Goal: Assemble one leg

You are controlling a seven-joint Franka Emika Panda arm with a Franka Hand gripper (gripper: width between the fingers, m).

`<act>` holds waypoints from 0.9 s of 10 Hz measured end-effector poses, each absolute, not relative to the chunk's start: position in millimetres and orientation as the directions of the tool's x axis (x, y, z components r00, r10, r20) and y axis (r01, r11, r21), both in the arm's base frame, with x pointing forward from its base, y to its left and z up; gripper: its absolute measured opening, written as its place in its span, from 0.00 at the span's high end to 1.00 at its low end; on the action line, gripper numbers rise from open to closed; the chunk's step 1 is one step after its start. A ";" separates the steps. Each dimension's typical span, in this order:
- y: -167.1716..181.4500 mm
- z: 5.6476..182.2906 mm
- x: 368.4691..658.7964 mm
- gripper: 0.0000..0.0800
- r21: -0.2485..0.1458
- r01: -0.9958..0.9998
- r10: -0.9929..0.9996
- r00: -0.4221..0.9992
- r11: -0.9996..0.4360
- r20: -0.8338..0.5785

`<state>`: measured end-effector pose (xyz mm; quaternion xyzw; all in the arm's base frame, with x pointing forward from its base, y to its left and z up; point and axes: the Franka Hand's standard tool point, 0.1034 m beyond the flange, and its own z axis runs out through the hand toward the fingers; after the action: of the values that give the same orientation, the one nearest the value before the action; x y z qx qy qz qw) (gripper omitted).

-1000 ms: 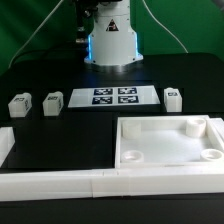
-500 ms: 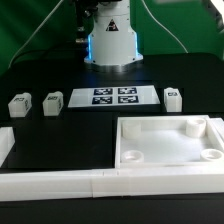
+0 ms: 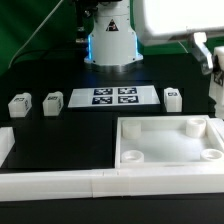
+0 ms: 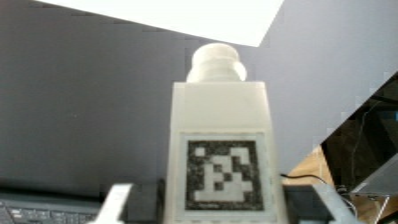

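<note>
Along the front edge of the dark counter point(image 3: 30, 70), a long white rail point(image 3: 60, 182). Just behind it, toward the exterior view's right, the large square panel point(image 3: 170, 128) with round corner sockets, lying flat. Farther back, in one row: outer loose leg point(image 3: 18, 103) and inner loose leg point(image 3: 52, 102) side by side at the exterior view's left, then the marker board point(image 3: 112, 97) in the middle, then a lone loose leg point(image 3: 172, 98) near the board's right end. Behind the board, the robot base point(image 3: 110, 40). High at the exterior view's right edge, well clear of the counter, the tool point(image 3: 212, 75). Seen from the wrist: tool point(image 4: 205, 205) clamped on the leg point(image 4: 222, 110), fingers point(image 4: 121, 205) flanking it, tag point(image 4: 222, 175) facing the camera, round peg point(image 4: 215, 62) at the far end.
</note>
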<state>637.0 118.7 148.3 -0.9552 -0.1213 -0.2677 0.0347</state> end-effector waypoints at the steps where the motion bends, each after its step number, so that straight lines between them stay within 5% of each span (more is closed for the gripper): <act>1: 119.4 140.1 637.2 0.63 -0.003 0.250 0.210 0.822 -0.968 0.530; 5: 110.6 103.6 632.9 0.63 0.009 0.267 0.232 0.822 -0.964 0.520; 9: 109.8 91.3 629.7 0.63 0.012 0.276 0.243 0.822 -0.961 0.515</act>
<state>629.7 109.8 91.3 -0.9539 -0.1360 -0.2656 0.0315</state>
